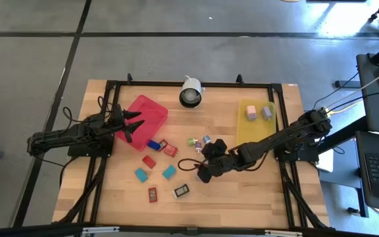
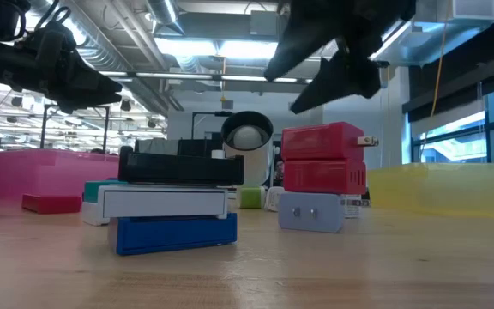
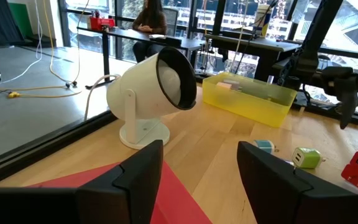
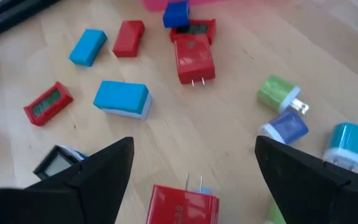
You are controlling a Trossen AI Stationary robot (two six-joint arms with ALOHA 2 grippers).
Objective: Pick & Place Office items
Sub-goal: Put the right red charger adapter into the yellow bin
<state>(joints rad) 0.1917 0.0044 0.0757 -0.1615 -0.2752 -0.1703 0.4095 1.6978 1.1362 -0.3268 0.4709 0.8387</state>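
Small office items lie loose on the wooden table: a blue block [image 1: 153, 145], red pieces [image 1: 170, 149] [image 1: 149, 161], teal blocks [image 1: 141, 174] [image 1: 169, 172], a green plug [image 1: 191, 141] and a black white-labelled piece [image 1: 181, 191]. My right gripper [image 1: 208, 161] hangs open above the table's middle, slanting down. In its wrist view my right gripper [image 4: 194, 144] stands over a red plug [image 4: 182, 202] and touches nothing. My left gripper [image 1: 131, 125] waits open and level over the red tray [image 1: 151, 108]; its wrist view shows my left gripper [image 3: 201, 149] holding nothing.
A yellow tray [image 1: 255, 125] at the far right holds a pink block [image 1: 251, 112] and a lilac one [image 1: 266, 113]. A white lamp [image 1: 191, 92] stands at the far edge. A black cable loop [image 1: 186, 163] lies beside my right gripper.
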